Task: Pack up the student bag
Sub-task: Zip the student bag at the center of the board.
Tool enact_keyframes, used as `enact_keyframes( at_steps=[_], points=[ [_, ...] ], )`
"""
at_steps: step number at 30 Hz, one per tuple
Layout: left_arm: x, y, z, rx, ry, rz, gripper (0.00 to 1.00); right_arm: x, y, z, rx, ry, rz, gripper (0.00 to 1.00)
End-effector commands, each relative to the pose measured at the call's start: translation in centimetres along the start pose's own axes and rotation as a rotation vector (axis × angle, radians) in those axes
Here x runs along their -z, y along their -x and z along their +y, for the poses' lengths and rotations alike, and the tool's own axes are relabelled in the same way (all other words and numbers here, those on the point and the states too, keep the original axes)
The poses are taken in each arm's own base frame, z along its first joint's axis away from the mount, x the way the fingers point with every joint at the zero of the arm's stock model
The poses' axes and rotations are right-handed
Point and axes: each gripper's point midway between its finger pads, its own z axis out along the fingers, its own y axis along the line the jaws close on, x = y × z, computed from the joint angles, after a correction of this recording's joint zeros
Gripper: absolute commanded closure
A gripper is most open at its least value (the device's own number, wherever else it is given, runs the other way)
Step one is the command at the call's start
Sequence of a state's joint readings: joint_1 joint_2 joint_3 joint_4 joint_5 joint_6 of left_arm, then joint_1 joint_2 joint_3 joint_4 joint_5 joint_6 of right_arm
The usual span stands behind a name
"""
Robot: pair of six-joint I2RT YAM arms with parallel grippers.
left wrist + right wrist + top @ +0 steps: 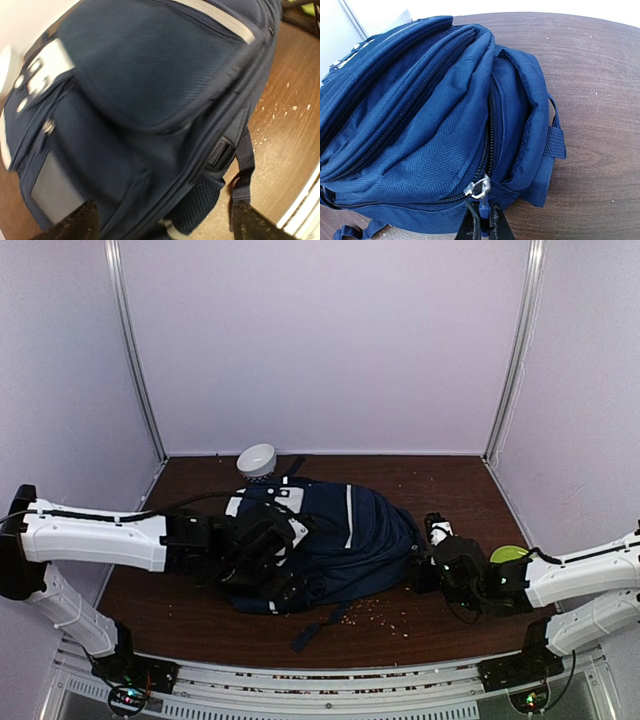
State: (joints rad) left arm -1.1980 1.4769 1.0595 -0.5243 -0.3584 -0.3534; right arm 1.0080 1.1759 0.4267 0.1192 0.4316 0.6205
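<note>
pinching the zipper pull [481, 210] at the end of the student bag [345, 530], the right gripper [481, 226] is clamped tight. the left gripper [162, 225] hovers over its front, jaws wide, empty. the bag lies flat mid-table [450, 490].

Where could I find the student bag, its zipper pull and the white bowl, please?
student bag [375, 530]: top external view, on its navy upper panel.
zipper pull [480, 188]: right wrist view, on its metal ring.
white bowl [257, 459]: top external view, on its outer side.
</note>
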Motion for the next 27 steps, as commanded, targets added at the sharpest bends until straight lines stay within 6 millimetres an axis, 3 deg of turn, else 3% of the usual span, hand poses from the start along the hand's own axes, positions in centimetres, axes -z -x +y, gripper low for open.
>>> enact_keyframes(
  at_steps=[1,7,12,15,19,22,27],
  points=[
    [3.5,-0.7,2.5,0.274,0.047,-0.021,0.02,0.5,1.0,-0.4,-0.017,-0.013,-0.015,1.00],
    [4.7,-4.8,3.6,0.709,-0.013,-0.078,0.02,0.5,1.1,0.3,-0.022,0.019,-0.012,1.00],
    [2.9,-9.3,4.7,0.988,-0.065,-0.082,0.02,0.7,1.0,1.0,-0.012,0.052,-0.003,1.00],
    [2.5,-11.0,6.0,1.097,-0.041,-0.095,0.02,0.9,0.9,1.1,-0.014,0.068,-0.002,1.00],
    [1.5,-11.2,8.7,1.209,-0.037,-0.168,0.02,0.9,0.6,1.1,-0.029,0.081,-0.005,1.00],
    [0.3,-9.9,9.7,1.231,-0.112,-0.203,0.03,0.9,0.2,1.1,-0.038,0.092,-0.002,1.00],
    [-2.5,-7.2,9.9,1.074,-0.128,-0.125,0.19,1.0,-0.7,1.5,-0.032,0.109,0.019,1.00]
  ],
)
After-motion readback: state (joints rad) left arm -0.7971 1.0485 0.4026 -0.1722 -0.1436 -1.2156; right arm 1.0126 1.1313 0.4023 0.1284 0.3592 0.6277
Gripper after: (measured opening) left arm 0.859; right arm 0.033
